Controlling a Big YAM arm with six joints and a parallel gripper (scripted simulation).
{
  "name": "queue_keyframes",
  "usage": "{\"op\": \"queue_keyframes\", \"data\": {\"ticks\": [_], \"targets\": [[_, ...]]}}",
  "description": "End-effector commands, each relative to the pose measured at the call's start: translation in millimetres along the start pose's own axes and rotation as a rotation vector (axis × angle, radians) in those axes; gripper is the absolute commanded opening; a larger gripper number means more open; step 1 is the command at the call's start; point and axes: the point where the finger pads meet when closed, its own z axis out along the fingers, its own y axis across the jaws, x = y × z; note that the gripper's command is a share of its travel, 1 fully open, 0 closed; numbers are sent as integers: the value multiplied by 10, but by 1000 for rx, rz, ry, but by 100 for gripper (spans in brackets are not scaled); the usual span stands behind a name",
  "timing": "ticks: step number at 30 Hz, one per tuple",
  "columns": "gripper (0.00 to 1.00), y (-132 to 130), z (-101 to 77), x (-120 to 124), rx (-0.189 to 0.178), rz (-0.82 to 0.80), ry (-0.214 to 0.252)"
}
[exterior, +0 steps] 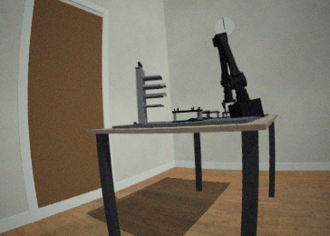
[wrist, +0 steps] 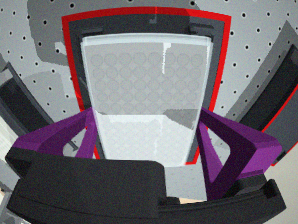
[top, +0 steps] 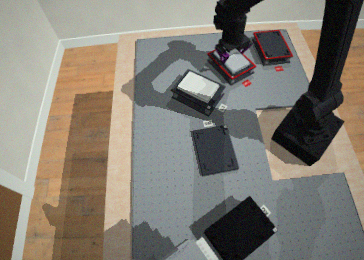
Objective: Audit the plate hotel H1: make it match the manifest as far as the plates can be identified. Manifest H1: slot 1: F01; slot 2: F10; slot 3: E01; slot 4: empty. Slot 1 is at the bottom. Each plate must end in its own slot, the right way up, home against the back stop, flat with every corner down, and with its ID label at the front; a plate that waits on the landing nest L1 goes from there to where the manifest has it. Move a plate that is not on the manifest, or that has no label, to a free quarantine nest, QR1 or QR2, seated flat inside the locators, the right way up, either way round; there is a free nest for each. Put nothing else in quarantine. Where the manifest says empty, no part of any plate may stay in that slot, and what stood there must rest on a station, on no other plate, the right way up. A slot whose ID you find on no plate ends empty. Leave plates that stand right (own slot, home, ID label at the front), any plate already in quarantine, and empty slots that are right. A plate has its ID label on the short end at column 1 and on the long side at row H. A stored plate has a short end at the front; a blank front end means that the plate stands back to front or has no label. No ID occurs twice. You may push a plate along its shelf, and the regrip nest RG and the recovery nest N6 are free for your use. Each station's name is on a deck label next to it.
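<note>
A pale, see-through plate [top: 239, 65] [wrist: 145, 75] is between the purple fingers of my gripper [top: 235, 53] [wrist: 146, 112]. The fingers touch its two long sides, so the gripper is shut on it. The plate is over a red-edged nest [wrist: 221, 60] [top: 232, 79], level and inside its outline; whether it rests on the nest I cannot tell. No ID label is readable on the plate. The hotel [top: 240, 228] [exterior: 140, 96] has several shelves. A pale strip [top: 207, 249] shows beside it; what stands in the slots is not clear.
A second red-edged nest [top: 272, 44] without a plate stands beside mine. A white plate [top: 201, 85] stands on a dark nest [top: 195, 106] on the other side. A dark, bare nest [top: 215, 151] lies between that one and the hotel. The deck labels are too blurred to read.
</note>
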Motion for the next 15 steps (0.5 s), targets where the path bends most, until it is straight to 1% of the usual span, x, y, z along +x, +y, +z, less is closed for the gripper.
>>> {"op": "queue_keyframes", "data": {"ticks": [1, 2, 3, 15], "targets": [[86, 28, -95, -151, 0, -8, -38], [86, 28, -95, -151, 0, -8, -38], [100, 28, -95, -151, 0, -8, -38], [100, 28, -95, -151, 0, -8, -38]]}}
